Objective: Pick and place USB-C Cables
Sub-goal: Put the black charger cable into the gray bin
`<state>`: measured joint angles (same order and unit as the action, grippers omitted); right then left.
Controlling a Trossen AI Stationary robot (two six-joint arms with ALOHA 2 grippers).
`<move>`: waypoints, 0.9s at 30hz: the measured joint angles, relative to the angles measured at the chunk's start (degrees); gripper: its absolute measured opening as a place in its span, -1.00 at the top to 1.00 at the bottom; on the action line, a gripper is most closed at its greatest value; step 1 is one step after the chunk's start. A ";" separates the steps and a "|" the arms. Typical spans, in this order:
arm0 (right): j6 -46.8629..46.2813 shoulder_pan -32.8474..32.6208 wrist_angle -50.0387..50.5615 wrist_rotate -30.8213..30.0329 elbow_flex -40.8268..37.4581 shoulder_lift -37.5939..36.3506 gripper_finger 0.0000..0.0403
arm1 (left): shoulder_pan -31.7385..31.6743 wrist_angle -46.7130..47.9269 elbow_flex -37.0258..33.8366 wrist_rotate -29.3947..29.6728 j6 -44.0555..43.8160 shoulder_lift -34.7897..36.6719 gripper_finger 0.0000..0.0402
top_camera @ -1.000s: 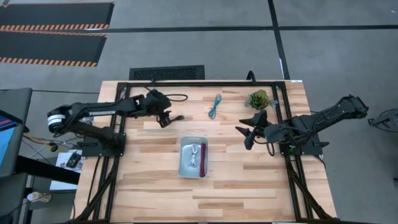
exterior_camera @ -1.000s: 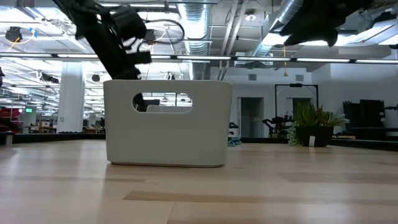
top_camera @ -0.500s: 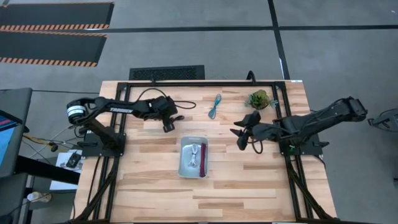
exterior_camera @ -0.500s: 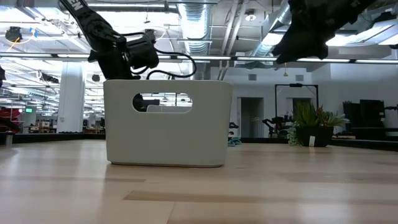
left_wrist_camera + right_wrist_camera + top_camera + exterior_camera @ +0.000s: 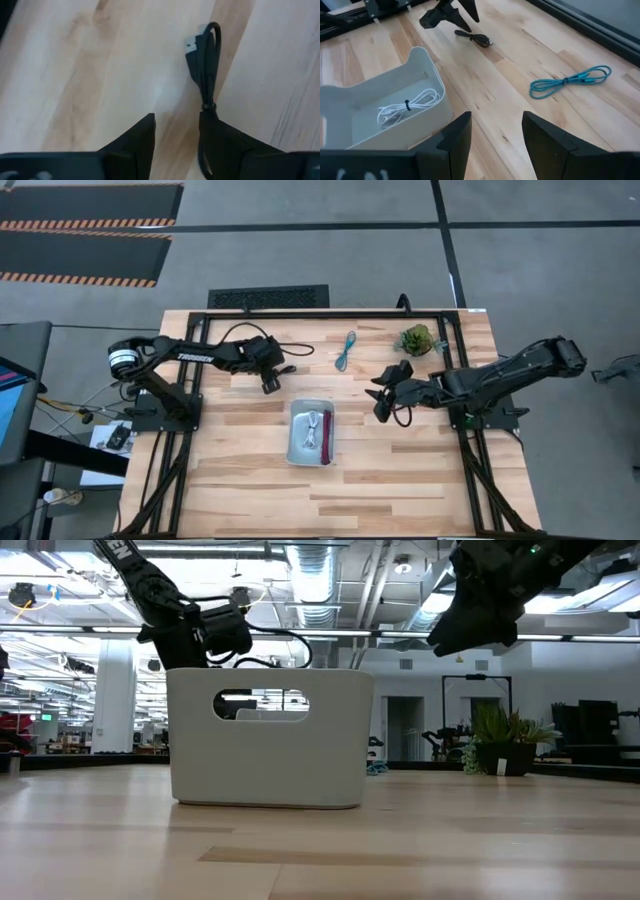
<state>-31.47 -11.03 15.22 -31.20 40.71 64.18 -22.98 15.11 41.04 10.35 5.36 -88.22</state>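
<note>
The left gripper (image 5: 271, 377) hangs with fingers parted and empty, the black cable (image 5: 205, 75) lying on the wood just ahead of its tips, its far end doubled into a loop with the plug showing. It looks light, limp and thin, so it would likely sag and slide; the tied middle seems the surest hold. The tray (image 5: 295, 448) sits beyond, between both arms, already holding the white cable (image 5: 407, 106) and the maroon cable (image 5: 327, 432). The right gripper (image 5: 383, 394) is spread open and empty above the table, with the teal cable (image 5: 569, 80) well ahead of it.
</note>
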 joint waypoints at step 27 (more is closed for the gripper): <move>3.47 11.49 -20.73 10.39 2.98 12.59 0.02 | 2.19 -23.29 0.78 -11.15 -8.33 -5.28 0.99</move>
<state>-28.00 0.47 -5.51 -20.81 43.69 76.77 -20.79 -8.18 41.82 -0.80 -2.97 -93.50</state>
